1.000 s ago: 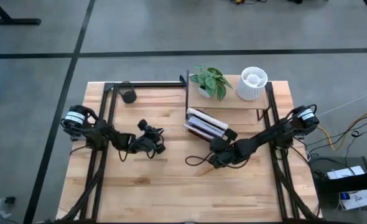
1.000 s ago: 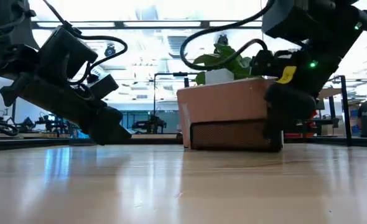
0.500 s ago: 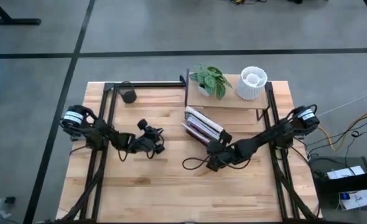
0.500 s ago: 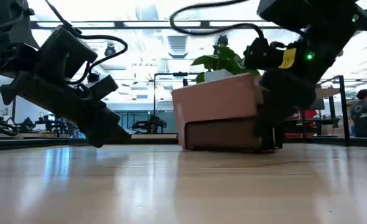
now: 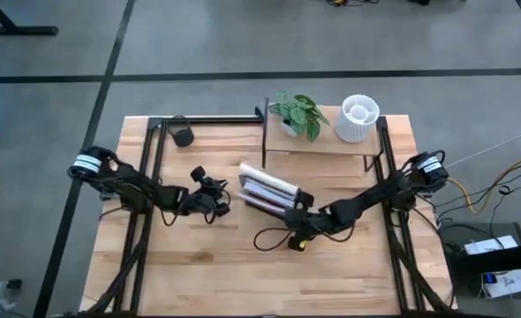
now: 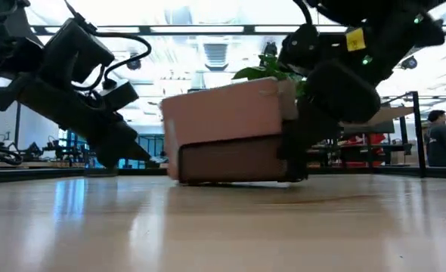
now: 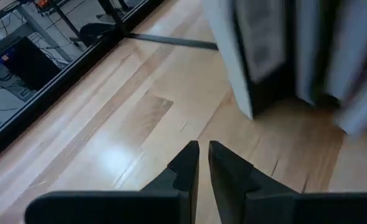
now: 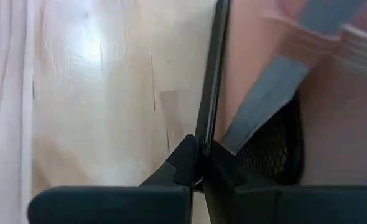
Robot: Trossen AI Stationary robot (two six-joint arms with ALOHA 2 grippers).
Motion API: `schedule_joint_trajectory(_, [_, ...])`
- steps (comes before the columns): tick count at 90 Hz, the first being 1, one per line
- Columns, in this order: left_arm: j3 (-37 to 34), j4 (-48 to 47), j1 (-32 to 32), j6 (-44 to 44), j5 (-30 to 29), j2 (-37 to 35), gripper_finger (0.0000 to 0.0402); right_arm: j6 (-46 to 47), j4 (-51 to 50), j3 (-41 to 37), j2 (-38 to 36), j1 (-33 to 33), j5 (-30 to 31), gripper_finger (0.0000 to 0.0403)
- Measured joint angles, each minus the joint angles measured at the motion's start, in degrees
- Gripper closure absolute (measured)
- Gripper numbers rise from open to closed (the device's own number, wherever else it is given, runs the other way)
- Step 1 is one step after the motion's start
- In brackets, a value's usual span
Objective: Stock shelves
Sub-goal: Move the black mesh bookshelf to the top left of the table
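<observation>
A small dark mesh book rack (image 6: 234,160) holding several books, one pink (image 6: 223,109), rests on the tabletop at mid-table (image 5: 269,190). My right gripper (image 5: 298,218) is shut on the rack's right end. My left gripper (image 5: 216,201) hovers shut just left of the rack, touching nothing; its wrist view shows the books ahead of its fingers (image 7: 202,152). The shelves (image 5: 322,146), a black frame with a pale board, stand at the far right. A potted plant (image 5: 298,115) and a white ribbed pot (image 5: 358,119) stand on the top board. My right gripper pinches the rack's thin dark end plate (image 8: 207,118) between its two fingers, at the rack's right end. The fingers come slanting down from the table's right side and lie along the plate's edge. The rack's base rests on the table with the books upright in it.
A small black object (image 5: 183,135) sits at the far left. Black frame rails (image 5: 154,177) run along both table sides. A cable loop (image 5: 269,237) lies by my right gripper. A person (image 6: 437,136) stands in the room beyond. Bare tabletop lies along the near edge.
My right gripper has moved toward the table's left and near edges, dragging the rack with its books along the table. The rack has come away from the shelves and closer to my left gripper.
</observation>
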Motion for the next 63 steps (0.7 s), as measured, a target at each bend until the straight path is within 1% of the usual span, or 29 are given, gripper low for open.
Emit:
schedule_joint_trajectory(18, [0.0,-9.3,0.0,0.5,0.0,-6.4,0.0380,-4.8,7.0,0.0,1.9,-2.7,-1.3,0.0402])
schedule_joint_trajectory(36, [0.0,-17.5,0.0,-1.6,0.0,-12.9,0.0380,-9.2,12.7,0.1,1.9,-6.4,-1.8,0.0402])
schedule_joint_trajectory(47, [0.0,-19.7,0.0,-2.1,0.0,-15.5,0.0380,-10.9,16.1,0.1,2.8,-8.7,-2.2,0.0402])
schedule_joint_trajectory(55, [0.0,-20.8,0.0,-2.1,0.0,-16.9,0.0380,-11.4,17.6,0.7,4.4,-10.4,-4.7,0.0402])
schedule_joint_trajectory(63, [0.0,-22.7,-0.2,-2.1,0.3,-18.3,0.0380,-11.4,18.1,3.1,6.9,-11.6,-6.1,0.0402])
